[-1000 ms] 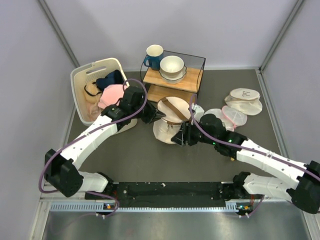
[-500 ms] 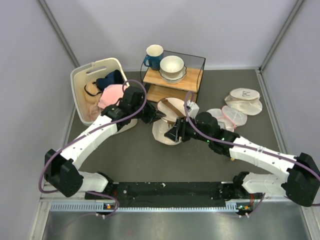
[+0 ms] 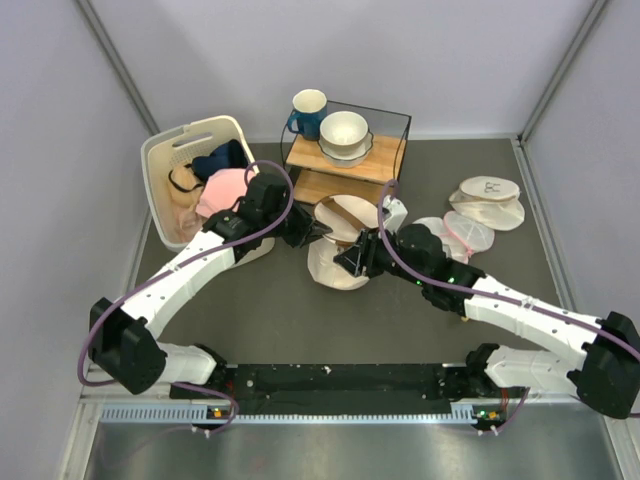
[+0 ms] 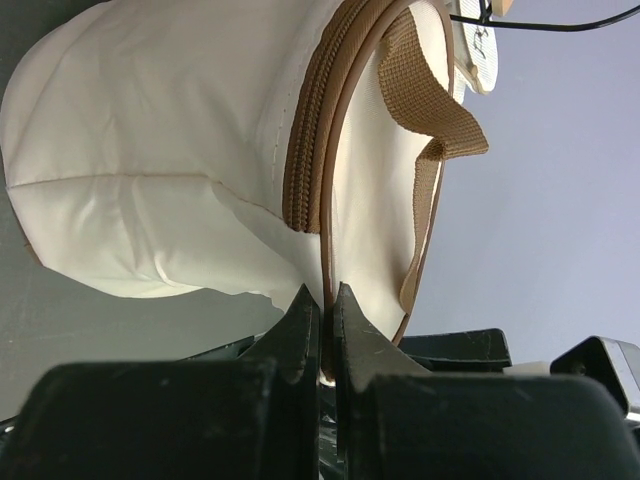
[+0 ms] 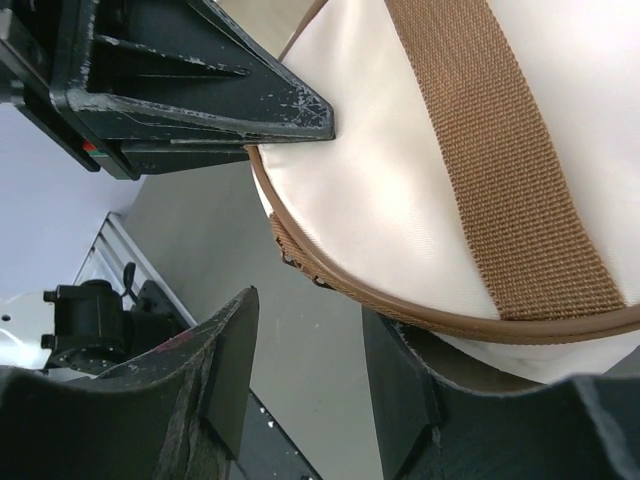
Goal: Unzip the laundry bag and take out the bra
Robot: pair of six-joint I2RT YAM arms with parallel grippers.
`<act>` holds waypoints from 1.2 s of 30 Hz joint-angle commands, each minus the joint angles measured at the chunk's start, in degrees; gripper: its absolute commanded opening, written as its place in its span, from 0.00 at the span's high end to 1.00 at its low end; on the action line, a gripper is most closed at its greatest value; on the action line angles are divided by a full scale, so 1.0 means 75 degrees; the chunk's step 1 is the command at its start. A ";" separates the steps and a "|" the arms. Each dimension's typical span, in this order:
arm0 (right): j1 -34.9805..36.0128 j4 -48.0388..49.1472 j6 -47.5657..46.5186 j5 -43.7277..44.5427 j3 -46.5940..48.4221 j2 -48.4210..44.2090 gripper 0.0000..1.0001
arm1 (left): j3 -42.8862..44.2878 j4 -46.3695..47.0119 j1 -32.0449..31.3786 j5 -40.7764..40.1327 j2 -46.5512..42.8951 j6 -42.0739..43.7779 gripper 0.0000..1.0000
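The cream laundry bag (image 3: 338,262) with brown straps stands on the table in front of the shelf. My left gripper (image 3: 318,231) is shut on the bag's brown piped lid rim (image 4: 326,262) at its left side; the zipper (image 4: 303,150) runs beside the piping. My right gripper (image 3: 348,262) is open at the bag's near side, its fingers (image 5: 232,355) straddling the brown rim and zipper edge (image 5: 310,270) without gripping. A brown strap (image 5: 490,150) crosses the lid. The bra is not visible outside the bag.
A cream plastic basket (image 3: 166,190) with clothes stands at the left. A wire-frame wooden shelf (image 3: 345,160) with a blue mug (image 3: 306,112) and white bowl (image 3: 344,133) is behind the bag. Flat round mesh pouches (image 3: 470,220) lie to the right.
My right gripper has moved left and up against the bag's near rim. The left gripper has kept its hold on the rim; the bag shifted slightly.
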 commanded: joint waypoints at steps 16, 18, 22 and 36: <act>0.0081 0.0420 -0.0166 0.0464 -0.0059 -0.0352 0.72 | 0.0031 0.0409 0.0014 0.0468 0.0196 0.0034 1.00; 0.0092 0.0397 -0.0154 0.0524 -0.0071 -0.0352 0.77 | 0.0031 0.0421 0.0025 0.0468 0.0208 0.0022 1.00; 0.0081 0.0303 -0.0143 0.0676 -0.0059 -0.0305 0.90 | 0.0042 0.0444 0.0025 0.0573 0.0255 0.0022 1.00; 0.0081 0.0057 -0.0072 0.1133 -0.0340 -0.0598 1.00 | -0.0098 0.0515 0.0072 0.0526 0.0102 -0.0025 1.00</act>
